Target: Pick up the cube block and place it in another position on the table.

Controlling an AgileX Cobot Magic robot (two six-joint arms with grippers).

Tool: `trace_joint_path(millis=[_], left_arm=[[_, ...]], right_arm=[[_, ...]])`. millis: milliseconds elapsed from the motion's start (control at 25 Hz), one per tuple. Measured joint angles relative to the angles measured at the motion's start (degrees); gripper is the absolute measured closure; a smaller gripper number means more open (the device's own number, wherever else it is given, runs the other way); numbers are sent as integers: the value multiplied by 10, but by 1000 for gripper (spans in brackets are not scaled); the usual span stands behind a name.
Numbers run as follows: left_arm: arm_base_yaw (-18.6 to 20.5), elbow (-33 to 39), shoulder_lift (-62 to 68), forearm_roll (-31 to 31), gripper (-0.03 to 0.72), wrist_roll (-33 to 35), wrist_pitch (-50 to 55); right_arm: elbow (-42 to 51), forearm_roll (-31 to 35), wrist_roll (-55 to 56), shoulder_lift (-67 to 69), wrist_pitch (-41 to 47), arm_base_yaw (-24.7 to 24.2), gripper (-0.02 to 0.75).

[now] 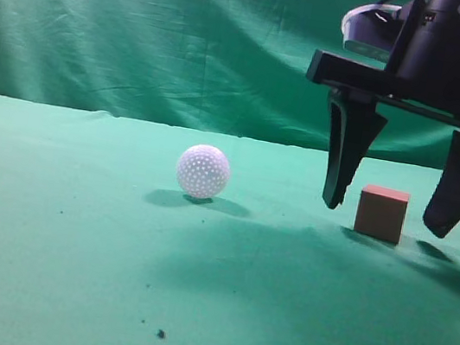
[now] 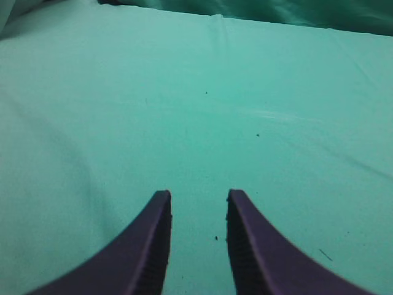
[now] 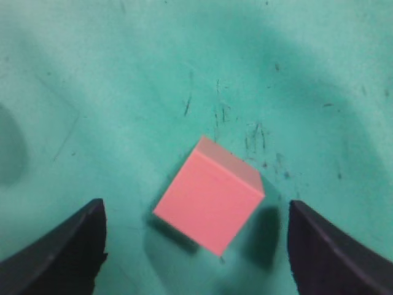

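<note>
Red-pink on top, the cube block point(image 3: 212, 198) sits on the green counter point(image 1: 70, 243) between the right gripper point(image 1: 388, 215) jaws — wide apart, not touching it. Left of it rests a white ball point(image 1: 203, 171). Left gripper point(image 2: 198, 209) jaws stand apart — holding nothing.

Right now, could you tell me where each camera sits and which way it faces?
Exterior: low, looking along the table at the white ball, cube block and right gripper.
Left wrist: down at bare cloth, left gripper open.
Right wrist: straight down.
Shared: exterior and right wrist both show the cube.
</note>
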Motion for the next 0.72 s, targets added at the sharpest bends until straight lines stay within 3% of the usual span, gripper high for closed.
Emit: trace_joint_path(millis=[40, 160, 200, 480, 720], left_arm=[[0, 0, 0, 0, 426, 0, 0], [0, 0, 0, 0, 426, 0, 0], [0, 0, 0, 0, 426, 0, 0], [0, 0, 0, 0, 426, 0, 0], [0, 0, 0, 0, 426, 0, 0]], right_arm=[[-3, -2, 3, 2, -2, 0, 255], [-15, -23, 16, 3, 6, 0, 487], [-21, -34, 19, 3, 13, 0, 524], [-114, -111, 29, 3, 91, -2, 516], [-234, -112, 10, 23, 116, -86, 516]])
